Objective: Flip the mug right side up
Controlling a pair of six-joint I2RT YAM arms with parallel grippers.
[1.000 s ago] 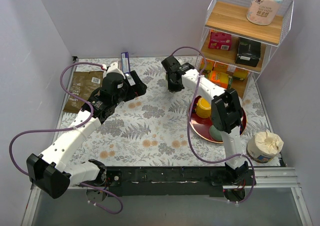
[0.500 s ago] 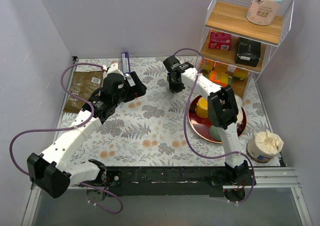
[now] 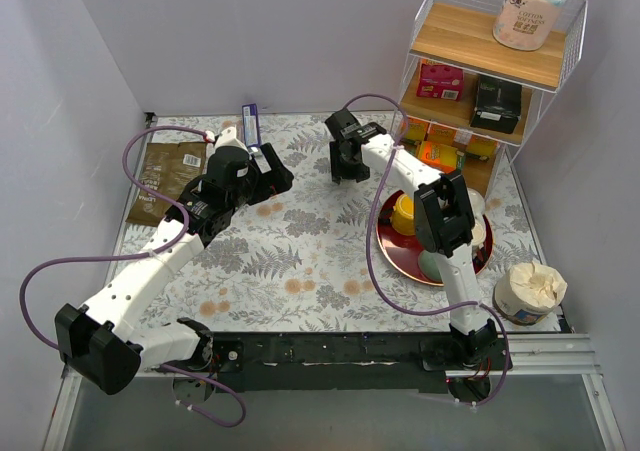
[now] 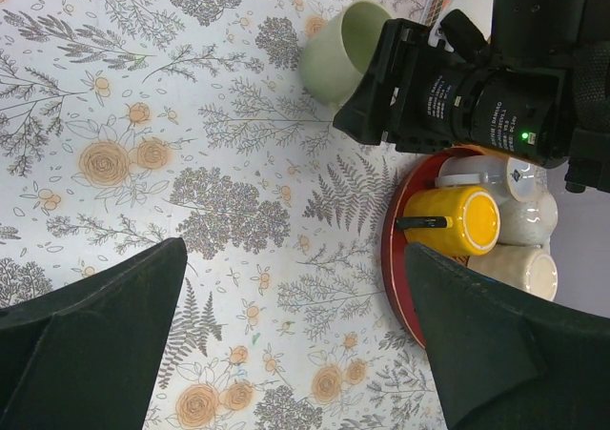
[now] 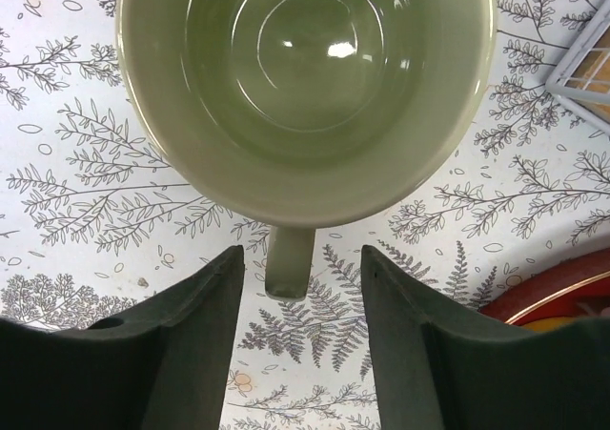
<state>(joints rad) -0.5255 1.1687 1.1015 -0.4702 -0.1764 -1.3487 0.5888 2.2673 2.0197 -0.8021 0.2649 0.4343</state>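
Plainly mug (image 5: 305, 77) upright; right end effector (image 5: 300, 258) parted; roll (image 3: 533, 9) label unreadable.

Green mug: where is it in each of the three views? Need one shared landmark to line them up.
Top external: not visible; it is hidden under the right gripper, rear centre of the table.
Left wrist: green mug at top centre, partly hidden by the right arm.
Right wrist: fills the top of the picture, mouth toward the camera, handle pointing down between the fingers.
Shared landmark: the red plate; its rim shows in all three views.
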